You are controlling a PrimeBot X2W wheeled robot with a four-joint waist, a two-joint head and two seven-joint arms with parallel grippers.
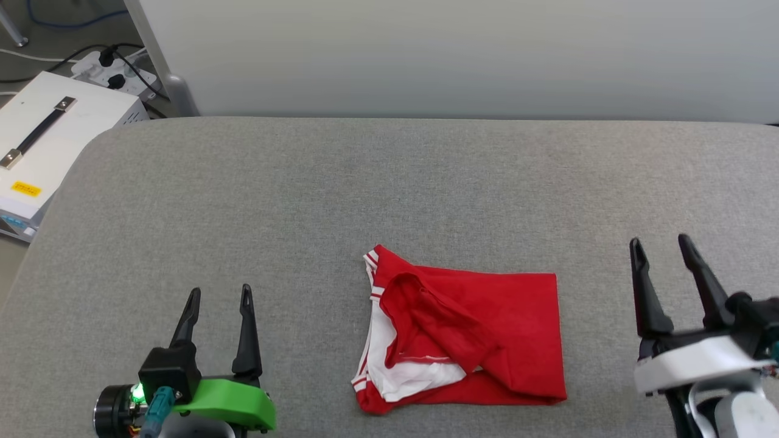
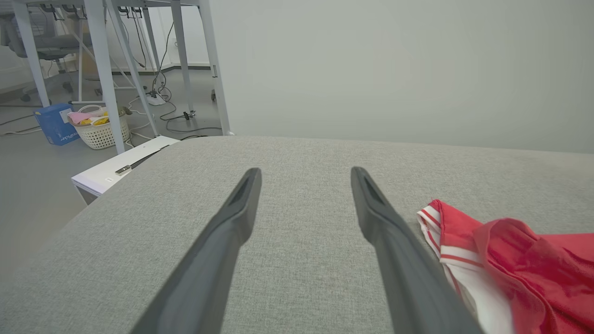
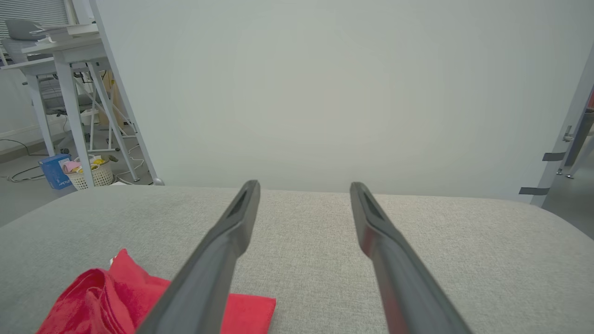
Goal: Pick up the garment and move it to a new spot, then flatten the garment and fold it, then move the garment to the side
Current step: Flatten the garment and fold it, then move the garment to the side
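The garment [image 1: 468, 337] lies folded into a rough red rectangle on the grey table [image 1: 304, 201], near the front edge, a white sleeve with striped trim showing at its left side. My left gripper [image 1: 219, 296] is open at the lower left, well apart from the cloth. My right gripper [image 1: 660, 243] is open at the lower right, clear of the garment's right edge. In the left wrist view the garment [image 2: 510, 260] sits right of the open fingers [image 2: 232, 218]. In the right wrist view the garment [image 3: 116, 297] lies at the lower left, beside the open fingers [image 3: 376, 227].
A white case [image 1: 42, 140] with a black handle stands off the table's left edge, with a power strip [image 1: 115, 70] and cables behind it. A pale wall [image 1: 462, 55] rises behind the table. Desk legs and a laundry basket [image 2: 100, 127] stand on the floor far left.
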